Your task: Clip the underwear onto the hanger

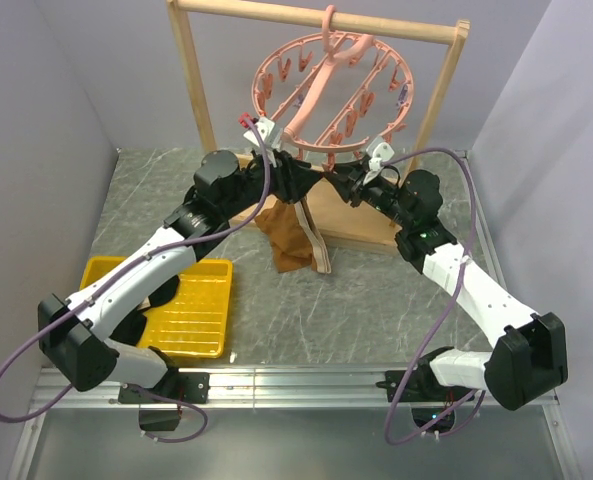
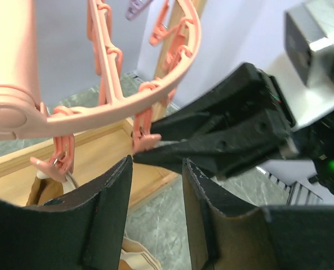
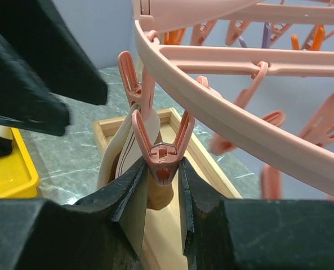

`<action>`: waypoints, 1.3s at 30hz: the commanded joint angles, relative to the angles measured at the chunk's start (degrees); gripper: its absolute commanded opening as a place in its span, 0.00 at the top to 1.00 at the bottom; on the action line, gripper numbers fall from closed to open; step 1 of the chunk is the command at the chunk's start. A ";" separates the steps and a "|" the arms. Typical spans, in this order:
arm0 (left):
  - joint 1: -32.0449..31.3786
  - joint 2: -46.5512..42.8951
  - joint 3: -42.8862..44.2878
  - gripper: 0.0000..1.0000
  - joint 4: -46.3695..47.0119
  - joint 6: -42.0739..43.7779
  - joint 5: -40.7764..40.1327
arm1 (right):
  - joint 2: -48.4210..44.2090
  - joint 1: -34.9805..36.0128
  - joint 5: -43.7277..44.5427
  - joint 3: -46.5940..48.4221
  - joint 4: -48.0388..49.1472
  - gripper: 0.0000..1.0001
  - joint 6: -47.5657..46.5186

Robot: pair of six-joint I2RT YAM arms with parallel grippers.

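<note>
The pink ring hanger (image 1: pixel 326 95) hangs by its hook from the wooden rack. The brown underwear (image 1: pixel 291 235) with its beige waistband dangles under the ring's near rim. My right gripper (image 1: pixel 344 182) is at that rim. In the right wrist view it (image 3: pixel 162 166) is shut on a pink clip (image 3: pixel 162 160), with the waistband (image 3: pixel 127 149) just behind the clip. My left gripper (image 1: pixel 301 178) sits close beside it, under the ring (image 2: pixel 121 101). It (image 2: pixel 157 163) is open and empty. The waistband (image 2: pixel 138 256) shows below its fingers.
The wooden rack (image 1: pixel 191 80) has a box base (image 1: pixel 361 225) on the grey marble table. A yellow tray (image 1: pixel 191 310) lies at the near left, partly under my left arm. Grey walls close in on both sides.
</note>
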 commanded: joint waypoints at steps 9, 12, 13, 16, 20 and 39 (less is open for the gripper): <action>-0.92 4.37 5.19 0.60 1.94 -5.60 -7.38 | -2.47 2.13 4.78 0.88 -0.67 0.81 -0.52; -0.92 4.73 5.72 0.60 2.37 -6.39 -7.65 | -2.29 3.01 6.70 0.79 -0.84 0.82 -0.87; -0.92 4.82 5.46 0.61 2.73 -6.91 -7.48 | -2.20 3.19 6.97 0.79 -1.02 0.82 -0.96; -1.10 4.38 4.76 0.61 4.22 -7.10 -7.65 | -2.12 3.80 8.55 0.79 -1.02 0.84 -1.31; -1.01 5.78 7.12 0.60 2.38 -8.76 -8.88 | -2.20 4.50 11.19 1.22 -1.28 0.86 -1.84; -1.01 9.21 9.94 0.57 -0.43 -13.78 -13.10 | -2.20 8.63 19.71 1.67 -3.83 0.90 -4.30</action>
